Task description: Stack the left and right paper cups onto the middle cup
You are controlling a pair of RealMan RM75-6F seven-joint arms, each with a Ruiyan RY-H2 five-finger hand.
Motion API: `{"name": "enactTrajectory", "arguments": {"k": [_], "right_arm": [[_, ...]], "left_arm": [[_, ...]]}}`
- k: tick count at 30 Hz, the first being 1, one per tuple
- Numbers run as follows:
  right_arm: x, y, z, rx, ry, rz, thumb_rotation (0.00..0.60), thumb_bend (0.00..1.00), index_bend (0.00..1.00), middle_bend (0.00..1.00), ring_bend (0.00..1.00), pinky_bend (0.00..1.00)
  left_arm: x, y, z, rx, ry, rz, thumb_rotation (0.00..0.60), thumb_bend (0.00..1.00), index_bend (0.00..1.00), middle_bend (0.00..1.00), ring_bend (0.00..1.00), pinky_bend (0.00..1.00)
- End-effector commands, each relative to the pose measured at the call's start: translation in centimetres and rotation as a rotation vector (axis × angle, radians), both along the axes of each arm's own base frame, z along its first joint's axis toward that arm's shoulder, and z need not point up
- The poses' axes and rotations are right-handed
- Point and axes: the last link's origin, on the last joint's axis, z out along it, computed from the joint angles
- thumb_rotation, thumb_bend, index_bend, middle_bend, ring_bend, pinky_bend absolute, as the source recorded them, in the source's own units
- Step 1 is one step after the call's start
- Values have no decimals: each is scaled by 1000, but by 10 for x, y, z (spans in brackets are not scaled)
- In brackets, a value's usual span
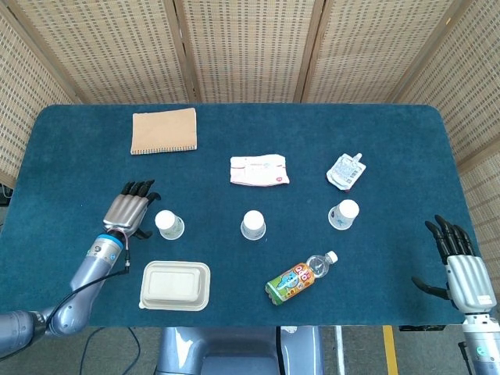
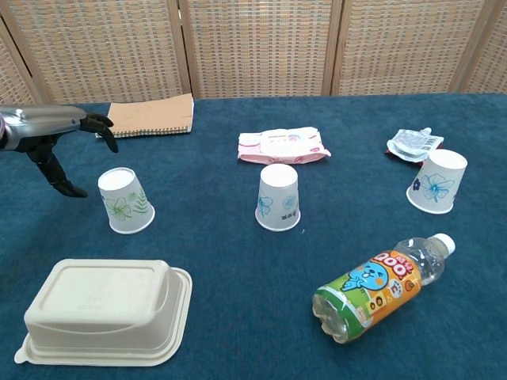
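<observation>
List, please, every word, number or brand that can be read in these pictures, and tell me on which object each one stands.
"QOO": on the orange label of the lying bottle, in large red letters; the smaller print below it is too small to read.
Pink wipes pack: printing is there, but blurred, unreadable.
Silver pouch: print too small to read.
Paper cups: only flower and leaf drawings, no text.
</observation>
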Motion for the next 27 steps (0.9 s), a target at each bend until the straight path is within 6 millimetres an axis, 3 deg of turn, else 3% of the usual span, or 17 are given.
{"name": "enactTrajectory", "arguments": {"k": [1, 8, 12, 17, 23, 27], "right_arm": [[-1, -1, 1, 1, -4, -2, 600, 54, 66, 0, 0, 0], [-3, -2, 2, 0, -17, -10, 600, 54, 66, 0, 0, 0], [-4, -3, 3, 0, -24, -11, 600, 53, 66, 0, 0, 0], [-4, -2, 3, 1, -28, -9, 600, 54, 66, 0, 0, 0], [-4, -2, 4, -3, -31, -10, 600, 54, 66, 0, 0, 0], [-3, -2, 5, -4, -32, -9, 600, 54, 69, 0, 0, 0]], "left_arm": [[3, 2, -6, -7, 6, -2, 600, 231, 244, 0, 0, 0], [10, 4, -22, -33, 20, -4, 600, 232, 287, 0, 0, 0], [13, 5, -28, -37, 30, -8, 600, 360, 348, 0, 0, 7], [16, 5, -33, -32, 17, -12, 600, 362, 404, 0, 0, 15], [22, 5, -27, -5, -8, -39, 600, 361, 444, 0, 0, 20], [37, 6, -15, 34, -69, -78, 600, 362, 449, 0, 0, 36]]}}
